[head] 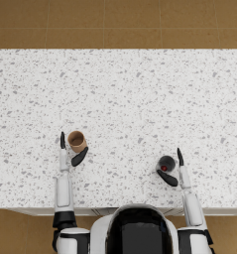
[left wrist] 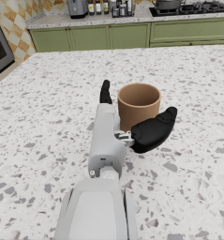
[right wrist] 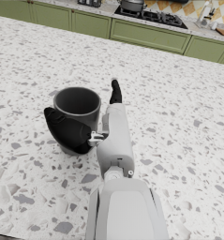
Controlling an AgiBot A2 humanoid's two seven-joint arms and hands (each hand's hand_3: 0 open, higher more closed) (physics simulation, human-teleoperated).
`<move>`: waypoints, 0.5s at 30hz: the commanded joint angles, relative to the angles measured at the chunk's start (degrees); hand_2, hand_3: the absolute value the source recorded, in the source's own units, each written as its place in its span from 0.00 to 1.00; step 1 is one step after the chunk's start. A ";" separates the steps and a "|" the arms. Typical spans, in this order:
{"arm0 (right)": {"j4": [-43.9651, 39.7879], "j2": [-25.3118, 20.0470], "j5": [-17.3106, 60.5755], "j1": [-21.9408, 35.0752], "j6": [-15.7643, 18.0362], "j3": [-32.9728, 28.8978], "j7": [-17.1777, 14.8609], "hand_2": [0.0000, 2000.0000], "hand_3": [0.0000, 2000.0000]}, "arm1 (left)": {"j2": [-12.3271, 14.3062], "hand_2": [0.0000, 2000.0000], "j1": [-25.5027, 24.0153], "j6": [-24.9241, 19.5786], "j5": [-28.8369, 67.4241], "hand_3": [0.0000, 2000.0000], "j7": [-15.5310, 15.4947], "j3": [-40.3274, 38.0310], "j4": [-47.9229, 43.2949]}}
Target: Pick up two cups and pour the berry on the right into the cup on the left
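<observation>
Light is even and fairly bright in all three rendered views, with no glare on the white speckled stone counter (head: 140,99). Soft, faint shadows sit just beneath the dark left hand (left wrist: 132,126) and the dark right hand (right wrist: 80,126). Edges look slightly soft and low in detail; far kitchen cabinets stay readable, undistorted.

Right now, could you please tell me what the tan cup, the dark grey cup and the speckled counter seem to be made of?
Tan cup: matte, uniform surface, perhaps paper or plastic. Dark grey cup: matte, likely plastic or ceramic. Speckled counter: white with grey flecks, terrazzo-like stone. All rendered, so uncertain.
</observation>
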 commanded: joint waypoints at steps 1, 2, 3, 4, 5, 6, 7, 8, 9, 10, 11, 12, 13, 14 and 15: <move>-3.15 -0.67 0.00 1.80 0.20 0.25 0.02 0.00 0.00 | 0.36 0.00 2.73 0.00 0.00 0.00 0.00 0.18 4.26; -3.57 -0.88 -0.01 2.05 0.45 0.23 0.06 0.00 0.00 | 0.51 0.00 3.02 0.00 0.00 0.00 0.00 0.27 5.21; -3.99 -1.08 -0.01 2.30 0.63 0.21 0.08 0.00 0.00 | 0.68 0.00 3.57 0.00 0.00 0.00 0.00 0.40 6.46; -4.63 -1.30 -0.01 2.57 0.78 0.27 0.11 0.00 0.00 | 0.88 0.00 4.41 0.00 0.00 0.00 0.00 0.63 8.24; -5.22 -1.52 -0.01 2.87 0.85 0.52 0.11 0.00 0.00 | 1.07 0.00 5.19 0.00 -0.01 0.00 0.00 0.67 9.34; -5.45 -1.65 -0.02 2.88 0.86 0.49 0.10 0.00 0.00 | 1.24 0.00 5.80 0.00 -0.01 0.00 0.00 0.57 10.74; -5.60 -1.86 -0.02 3.13 0.87 0.59 0.10 0.00 0.00 | 1.42 0.00 6.34 0.00 -0.01 0.00 0.00 0.83 11.74; -5.60 -1.99 -0.02 3.12 0.89 0.48 0.08 0.00 0.00 | 1.54 0.00 6.28 0.00 -0.01 0.00 0.00 1.10 11.56; -6.20 -2.21 -0.02 3.42 0.84 0.73 0.06 0.00 0.00 | 1.69 0.00 6.49 0.00 -0.01 0.00 0.00 1.41 11.68; -7.11 -2.47 -0.02 3.90 0.78 0.58 0.05 0.00 0.00 | 1.86 0.00 7.22 0.10 -0.01 0.00 -0.04 1.63 12.50; -6.36 -2.54 -0.02 3.66 0.93 0.72 0.07 0.00 0.00 | 1.99 0.00 7.77 0.11 -0.01 0.00 -0.07 1.66 13.36; -6.74 -2.75 -0.02 3.93 0.81 0.90 0.05 0.00 0.00 | 2.10 0.00 8.22 0.14 0.00 0.00 -0.11 1.81 13.64; -7.12 -2.96 -0.02 4.20 0.69 1.07 0.01 0.00 0.00 | 2.23 0.00 8.74 0.16 0.00 0.00 -0.13 1.79 14.26; -6.56 -3.03 -0.02 4.01 0.57 1.51 -0.01 0.00 0.00 | 2.32 0.00 8.97 0.09 0.00 0.00 -0.14 1.95 14.49; -6.43 -3.19 -0.01 4.09 0.30 2.02 -0.06 0.00 0.00 | 2.42 0.00 9.24 0.05 0.00 0.00 -0.15 2.16 14.98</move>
